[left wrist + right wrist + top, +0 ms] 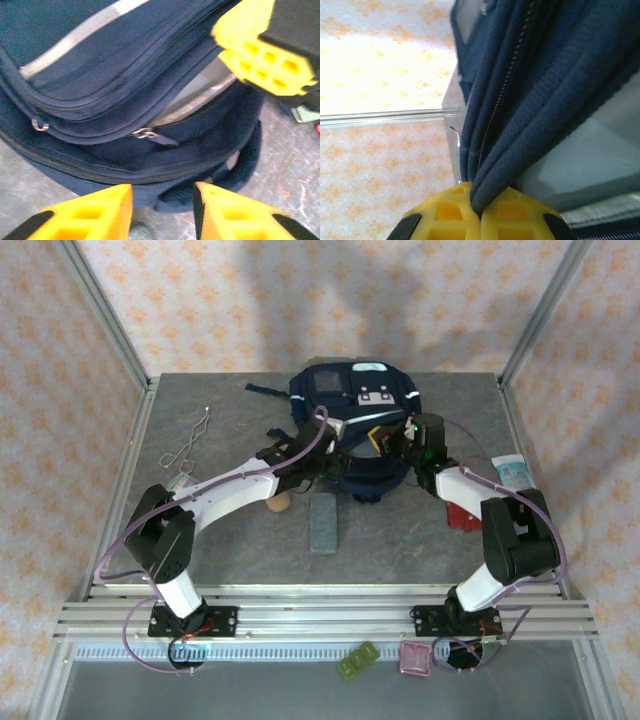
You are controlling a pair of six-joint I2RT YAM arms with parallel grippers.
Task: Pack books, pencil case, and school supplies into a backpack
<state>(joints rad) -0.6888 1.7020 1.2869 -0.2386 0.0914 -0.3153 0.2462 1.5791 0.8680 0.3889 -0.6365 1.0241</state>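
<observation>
And the right fingers (445, 217) are pressed together, pinching a fold of the navy backpack (350, 400) beside its zip, likely lifting the mouth open. The left fingers (95, 210) are spread at the bag's lower edge, gripping nothing. The backpack sits toward the back of the surface (400, 540). The grey-blue case (324, 523) lies just in front, not yet packed.
</observation>
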